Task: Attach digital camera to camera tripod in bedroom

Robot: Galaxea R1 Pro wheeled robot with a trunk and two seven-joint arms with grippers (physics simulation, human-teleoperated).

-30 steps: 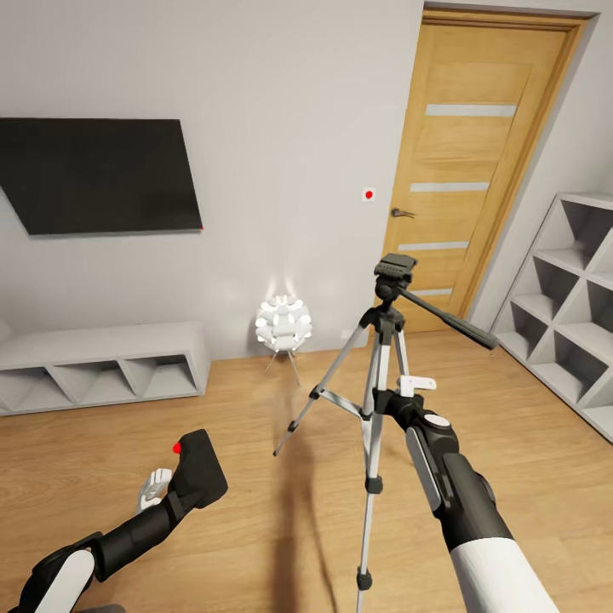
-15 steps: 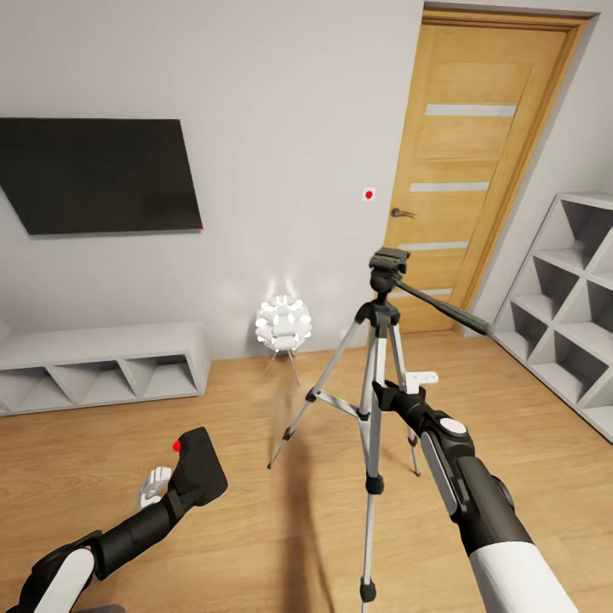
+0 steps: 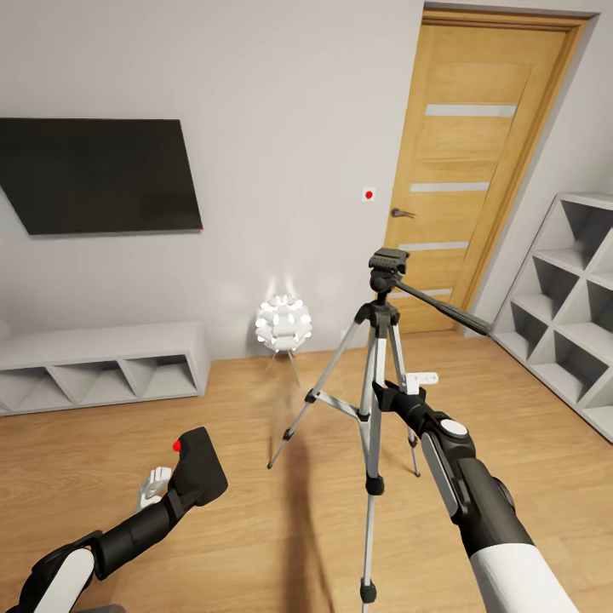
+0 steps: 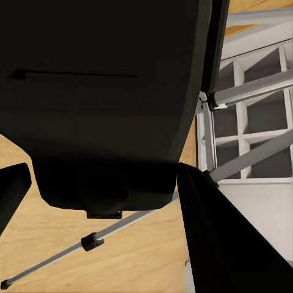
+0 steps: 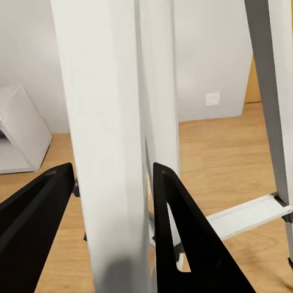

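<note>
No legible txt, labels, brands or nos. anywhere in these views.

- One camera tripod (image 3: 375,358), three silver legs.
- One digital camera (image 3: 197,466).
- One wall TV (image 3: 98,174).
- One wooden door (image 3: 477,162).
- Two claws: left claw (image 3: 174,487), right claw (image 3: 387,398).
- One globe lamp (image 3: 283,323).

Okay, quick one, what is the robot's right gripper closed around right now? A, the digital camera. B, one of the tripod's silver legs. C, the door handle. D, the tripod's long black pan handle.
B: in the right wrist view the right gripper has a silver leg of the camera tripod between its fingers; the digital camera sits in the left gripper.
</note>
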